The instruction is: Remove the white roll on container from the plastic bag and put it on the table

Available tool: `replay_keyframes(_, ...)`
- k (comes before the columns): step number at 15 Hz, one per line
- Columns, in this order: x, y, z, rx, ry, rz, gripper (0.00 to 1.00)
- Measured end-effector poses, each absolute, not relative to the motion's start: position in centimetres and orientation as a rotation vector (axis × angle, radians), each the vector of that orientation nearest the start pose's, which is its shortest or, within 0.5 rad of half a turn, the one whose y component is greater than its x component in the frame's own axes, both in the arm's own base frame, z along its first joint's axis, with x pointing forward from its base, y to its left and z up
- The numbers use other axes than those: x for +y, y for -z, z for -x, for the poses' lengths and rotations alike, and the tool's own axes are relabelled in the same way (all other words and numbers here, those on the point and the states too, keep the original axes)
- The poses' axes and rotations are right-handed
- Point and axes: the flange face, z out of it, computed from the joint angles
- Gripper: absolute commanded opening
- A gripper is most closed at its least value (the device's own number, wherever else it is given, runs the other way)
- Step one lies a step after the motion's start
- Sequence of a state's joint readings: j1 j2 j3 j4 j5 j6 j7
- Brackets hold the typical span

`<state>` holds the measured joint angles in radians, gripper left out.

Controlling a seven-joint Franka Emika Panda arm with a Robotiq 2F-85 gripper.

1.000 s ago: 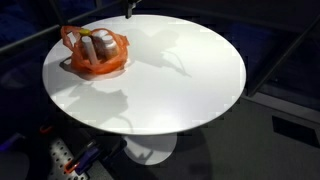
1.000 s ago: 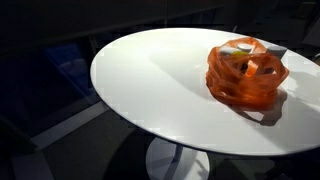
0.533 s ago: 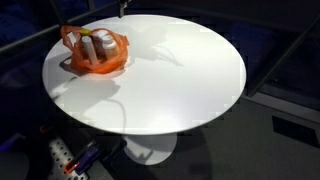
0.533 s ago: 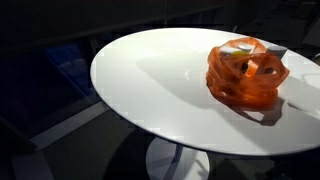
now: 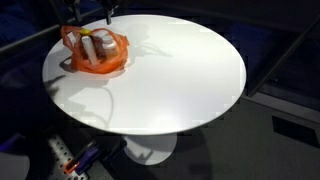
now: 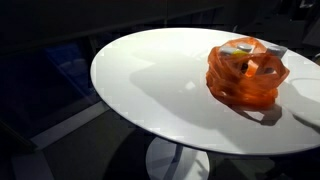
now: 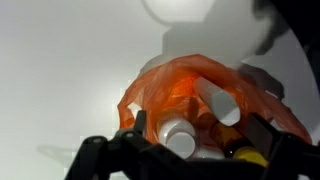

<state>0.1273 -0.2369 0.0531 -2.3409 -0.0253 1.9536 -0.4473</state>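
Observation:
An orange plastic bag (image 5: 95,53) sits near the edge of the round white table (image 5: 170,80); it also shows in the other exterior view (image 6: 248,72). In the wrist view the bag (image 7: 160,90) lies open below me. Inside it are a white container with a round cap (image 7: 178,136), a second white cylinder (image 7: 222,101), and a dark bottle with a yellow cap (image 7: 246,153). I cannot tell which white one is the roll-on. My gripper (image 7: 200,128) hangs above the bag, open and empty, and only its tip shows at the top of an exterior view (image 5: 107,12).
The table stands on a single white pedestal (image 5: 150,150). The surroundings are dark, with floor clutter below the table's edge (image 5: 70,160). The table edge runs close behind the bag (image 6: 300,60).
The gripper has moved left along the top of the exterior view to a spot above the bag. Its shadow on the table has shifted left too. The bag has not moved.

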Motion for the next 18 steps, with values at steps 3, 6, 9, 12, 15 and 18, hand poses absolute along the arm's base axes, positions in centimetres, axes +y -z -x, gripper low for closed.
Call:
replay_keyframes(3, 8.8, -41.0, -43.6, -1.053, -0.243, 2.995, 1.00)
replay_keyframes(6, 8.8, -40.8, -43.7, -1.052, -0.251, 2.994, 1.00)
replay_keyframes(9, 8.9, -40.5, -43.5, -1.058, -0.259, 2.991, 1.00)
replay_keyframes(12, 9.3, -39.5, -42.9, -1.088, -0.285, 2.970, 1.00)
replay_keyframes(15, 9.6, -38.5, -42.4, -1.129, -0.268, 2.940, 1.00)
replay_keyframes(18, 9.9, -37.7, -42.2, -1.181, -0.213, 2.914, 1.00)
